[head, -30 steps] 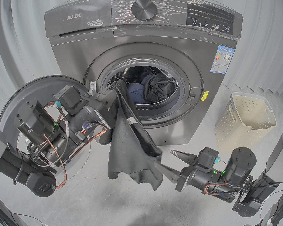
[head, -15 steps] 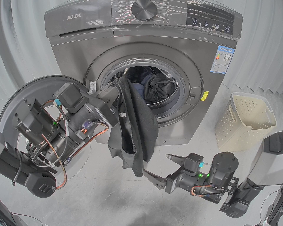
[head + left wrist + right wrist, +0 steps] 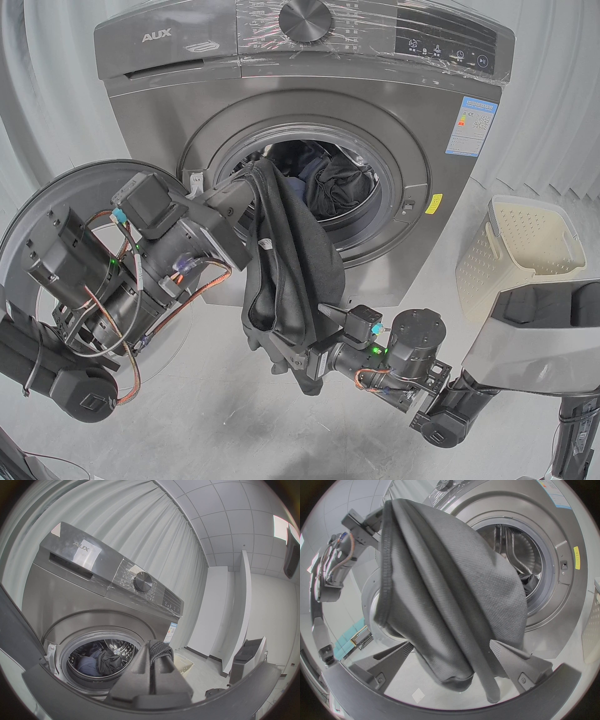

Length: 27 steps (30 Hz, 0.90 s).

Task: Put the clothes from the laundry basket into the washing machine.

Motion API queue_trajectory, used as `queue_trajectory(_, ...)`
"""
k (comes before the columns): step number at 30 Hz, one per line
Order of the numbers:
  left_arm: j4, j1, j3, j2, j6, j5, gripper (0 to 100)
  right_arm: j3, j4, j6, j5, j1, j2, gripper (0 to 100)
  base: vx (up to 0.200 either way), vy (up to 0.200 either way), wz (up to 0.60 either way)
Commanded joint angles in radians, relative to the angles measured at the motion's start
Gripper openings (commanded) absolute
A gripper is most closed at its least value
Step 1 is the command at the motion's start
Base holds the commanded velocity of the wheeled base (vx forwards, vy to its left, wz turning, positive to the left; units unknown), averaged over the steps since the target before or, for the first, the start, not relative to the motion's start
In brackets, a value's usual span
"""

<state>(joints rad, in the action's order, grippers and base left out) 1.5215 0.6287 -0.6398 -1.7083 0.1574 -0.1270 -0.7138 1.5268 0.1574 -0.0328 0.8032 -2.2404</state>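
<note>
1. Progress: some clothes (image 3: 337,184) already lie inside the drum (image 3: 284,150) of the washing machine (image 3: 156,112), whose door (image 3: 81,187) stands swung open on the robot's left.
2. One dark garment (image 3: 294,262) is not yet in. It hangs in the air in front of the drum's mouth, its top level with the opening's near edge and the rest drooping toward the floor.
3. The laundry basket (image 3: 531,244) stands on the floor to the right of the machine. The inner wall that shows is bare, but its bottom is hidden, so I cannot tell whether more clothes wait there.
4. What is left, as I judge it: lift the drooping part and push the whole garment through the opening, then let go.
5. The left gripper (image 3: 249,180) sits just at the left rim of the opening. Its jaws are clamped on the garment's upper fold, which bunches out above their tips in the left wrist view.
6. The right gripper (image 3: 450,644) is low, at the right side of the hanging cloth's lower part. Its jaws are spread wide and grasp nothing, with the garment's bottom fold sagging down between the two fingers. I cannot tell whether the cloth touches either finger.
</note>
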Motion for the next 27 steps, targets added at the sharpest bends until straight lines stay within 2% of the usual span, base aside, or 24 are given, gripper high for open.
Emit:
queue_trajectory(1, 0.0, 0.009, 0.0, 0.003, 0.001, 0.0, 0, -0.052, 0.0, 0.004, -0.018, -0.032, -0.054, 100, 0.0, 0.0, 0.0)
queue_trajectory(3, 0.0, 0.011, 0.0, 0.003, 0.001, 0.001, 0, -0.07, -0.002, 0.011, -0.044, -0.052, -0.054, 100, 0.0, 0.0, 0.0)
queue_trajectory(8, 0.002, 0.012, 0.0, 0.003, 0.001, 0.0, 0, -0.075, 0.0, 0.014, -0.047, -0.09, -0.051, 100, 0.0, 0.0, 0.0)
queue_trajectory(20, 0.005, 0.028, 0.005, 0.004, -0.001, 0.0, 0, -0.202, 0.0, -0.004, 0.005, -0.065, -0.14, 100, 0.0, 0.0, 0.0)
queue_trajectory(27, 0.008, 0.034, 0.005, 0.018, -0.001, -0.002, 0, -0.273, -0.002, -0.015, 0.02, -0.085, -0.186, 100, 0.0, 0.0, 0.0)
